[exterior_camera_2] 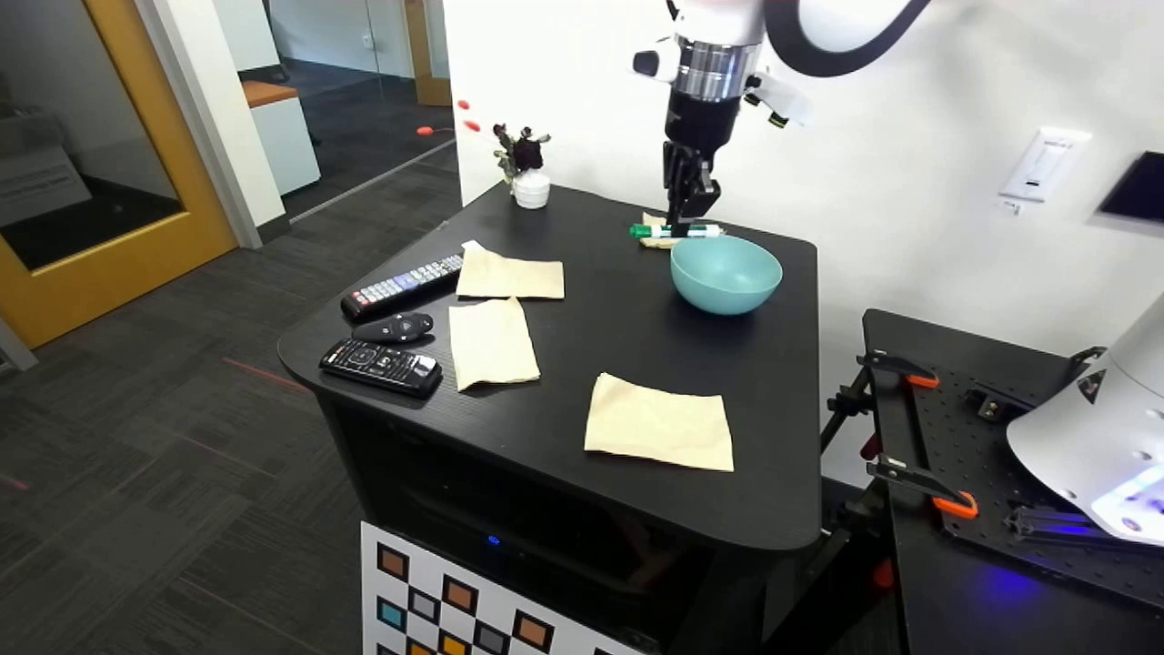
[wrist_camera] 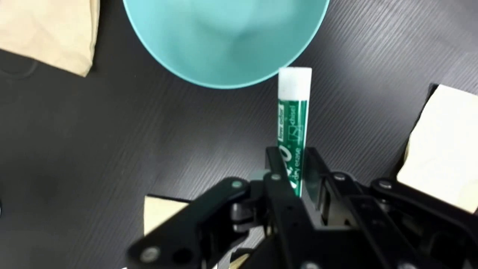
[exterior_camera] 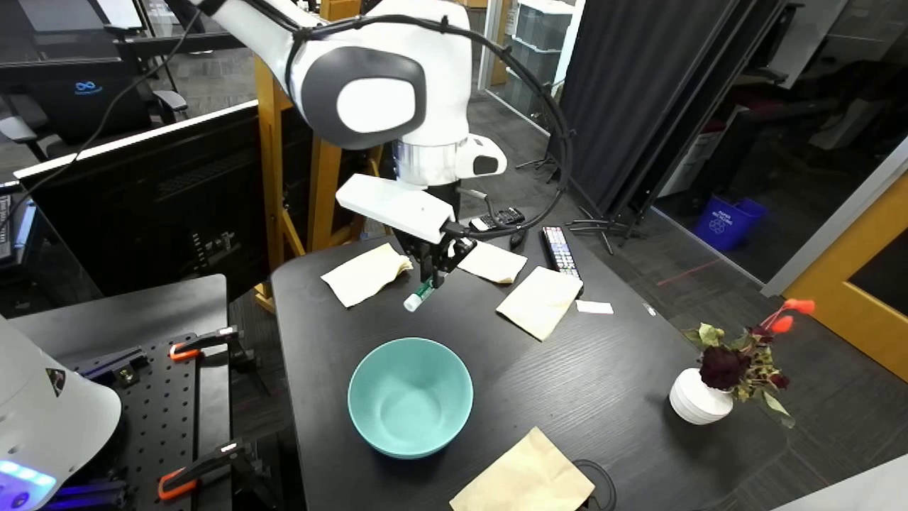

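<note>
Dry-erase marker (wrist_camera: 293, 123): we find it clamped in the gripper (wrist_camera: 292, 158), held above the black table (exterior_camera_2: 582, 337), its white end near the teal bowl (exterior_camera: 410, 397). We also note a tan napkin (exterior_camera: 528, 475) near the bowl.

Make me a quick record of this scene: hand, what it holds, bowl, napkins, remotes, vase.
Hand: closed, hovers above the black table
Held: green-and-white dry-erase marker, gripped near its middle
Bowl: teal, upright on the table
Napkins: four, tan, lying on the table
Remotes: three, black, grouped near the table's edge
Vase: white, holding flowers, on the table
</note>
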You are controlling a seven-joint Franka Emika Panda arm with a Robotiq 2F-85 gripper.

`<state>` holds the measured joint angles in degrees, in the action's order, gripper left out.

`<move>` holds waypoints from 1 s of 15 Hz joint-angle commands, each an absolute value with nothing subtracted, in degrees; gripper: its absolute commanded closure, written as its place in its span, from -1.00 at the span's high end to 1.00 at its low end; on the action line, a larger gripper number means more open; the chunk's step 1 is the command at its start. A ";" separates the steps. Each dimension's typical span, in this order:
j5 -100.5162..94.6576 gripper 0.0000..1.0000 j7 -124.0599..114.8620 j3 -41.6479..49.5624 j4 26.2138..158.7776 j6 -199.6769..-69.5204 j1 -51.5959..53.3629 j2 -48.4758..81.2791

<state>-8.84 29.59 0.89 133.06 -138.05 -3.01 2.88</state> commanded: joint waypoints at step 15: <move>-16.18 -0.91 13.05 6.83 150.51 -147.52 -7.22 -2.96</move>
<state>-14.55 15.87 6.24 150.50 -144.77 -6.26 -4.83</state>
